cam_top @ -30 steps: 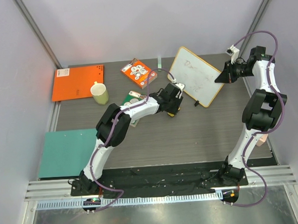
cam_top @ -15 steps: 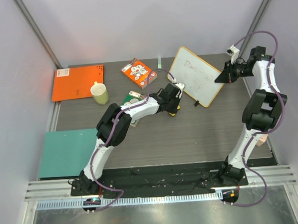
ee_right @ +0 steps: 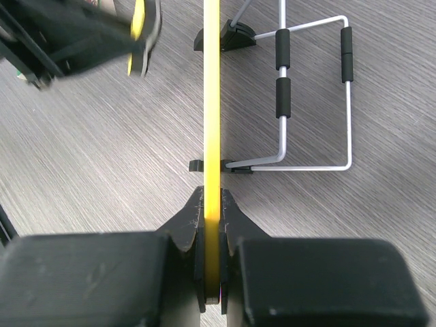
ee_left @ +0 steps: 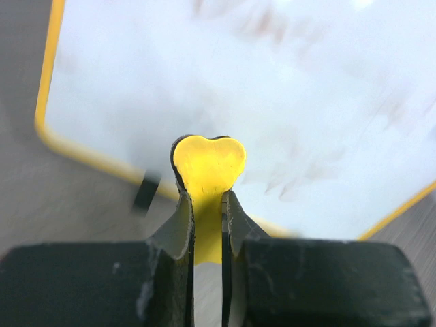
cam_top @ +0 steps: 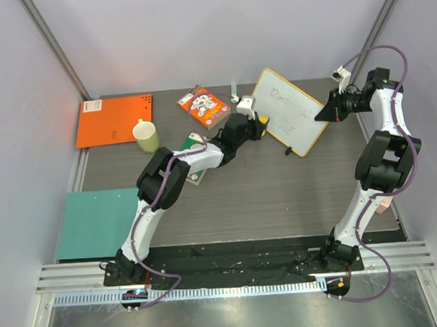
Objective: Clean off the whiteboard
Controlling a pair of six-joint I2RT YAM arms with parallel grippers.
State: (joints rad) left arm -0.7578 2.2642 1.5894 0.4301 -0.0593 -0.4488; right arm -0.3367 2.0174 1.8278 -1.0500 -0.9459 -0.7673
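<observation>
While the right claw [ee_right: 212, 201] clamps the whiteboard [cam_top: 289, 112] by its rim, the left claw [ee_left: 207, 201] pinches a yellow eraser [ee_left: 208, 160].

Nothing here is legible as a word or number. The small rectangular whiteboard with a thin yellow-orange frame [cam_top: 289, 114] carries faint dark handwriting. It is too pale in the top view and too blurred in the left wrist view to yield a single letter. The flat orange sheet [cam_top: 115, 120] has a small white label [cam_top: 91, 106] at its far left corner, its print too small to read. The red cardboard box [cam_top: 203, 106] shows round white pictures but no readable lettering.
</observation>
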